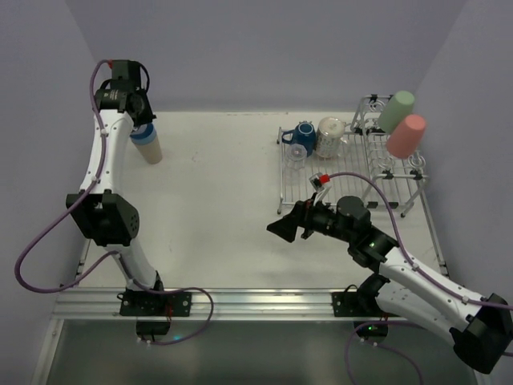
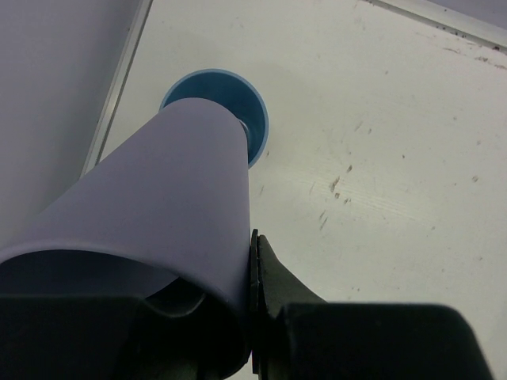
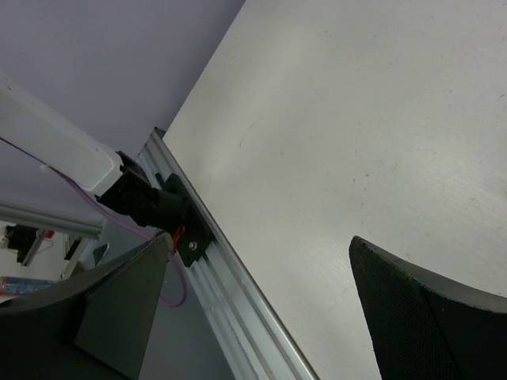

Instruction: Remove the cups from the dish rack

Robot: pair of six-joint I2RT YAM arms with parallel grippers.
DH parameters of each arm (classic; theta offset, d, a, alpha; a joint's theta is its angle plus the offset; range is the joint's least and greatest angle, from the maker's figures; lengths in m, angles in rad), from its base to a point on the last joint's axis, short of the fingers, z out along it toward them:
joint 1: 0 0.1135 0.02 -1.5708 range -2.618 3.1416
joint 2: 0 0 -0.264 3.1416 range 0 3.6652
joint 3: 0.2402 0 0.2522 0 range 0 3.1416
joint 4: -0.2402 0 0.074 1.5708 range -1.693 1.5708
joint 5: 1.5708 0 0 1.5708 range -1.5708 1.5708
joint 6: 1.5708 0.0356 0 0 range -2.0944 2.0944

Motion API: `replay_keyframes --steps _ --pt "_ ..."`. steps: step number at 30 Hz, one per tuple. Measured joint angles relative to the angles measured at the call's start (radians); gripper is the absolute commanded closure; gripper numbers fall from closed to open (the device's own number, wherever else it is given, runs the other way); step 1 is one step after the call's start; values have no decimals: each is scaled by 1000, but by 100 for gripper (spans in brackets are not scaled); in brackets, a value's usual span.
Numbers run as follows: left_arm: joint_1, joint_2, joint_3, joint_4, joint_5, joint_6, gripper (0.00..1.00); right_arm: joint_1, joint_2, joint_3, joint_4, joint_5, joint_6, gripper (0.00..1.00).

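My left gripper (image 2: 253,257) is shut on the wall of a lavender cup (image 2: 158,206), one finger inside it and one outside. The cup hangs tilted just above a blue cup (image 2: 252,119). In the top view that blue cup (image 1: 143,133) is nested in a beige cup (image 1: 151,150) at the table's far left, under my left gripper (image 1: 138,112). The dish rack (image 1: 353,164) stands at the right with a green cup (image 1: 396,111), a salmon-pink cup (image 1: 405,135), a dark-blue mug (image 1: 303,134) and a white speckled mug (image 1: 330,136). My right gripper (image 1: 284,228) is open and holds nothing.
A clear glass (image 1: 296,154) lies on the rack's left part. The right wrist view has bare table between the fingers (image 3: 428,317) and the metal rail (image 3: 238,285) at the near edge. The left wall stands close to the stacked cups.
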Motion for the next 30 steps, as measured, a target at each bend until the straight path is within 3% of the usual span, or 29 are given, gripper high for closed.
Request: replay_keyframes --steps 26,29,30 --pt "2 196 81 -2 -7 33 100 11 47 0 -2 9 -15 1" --pt "8 227 98 -2 -7 34 89 13 47 0 -2 11 -18 1" --pt "11 238 102 -1 -8 38 79 13 48 0 -2 14 -20 1"
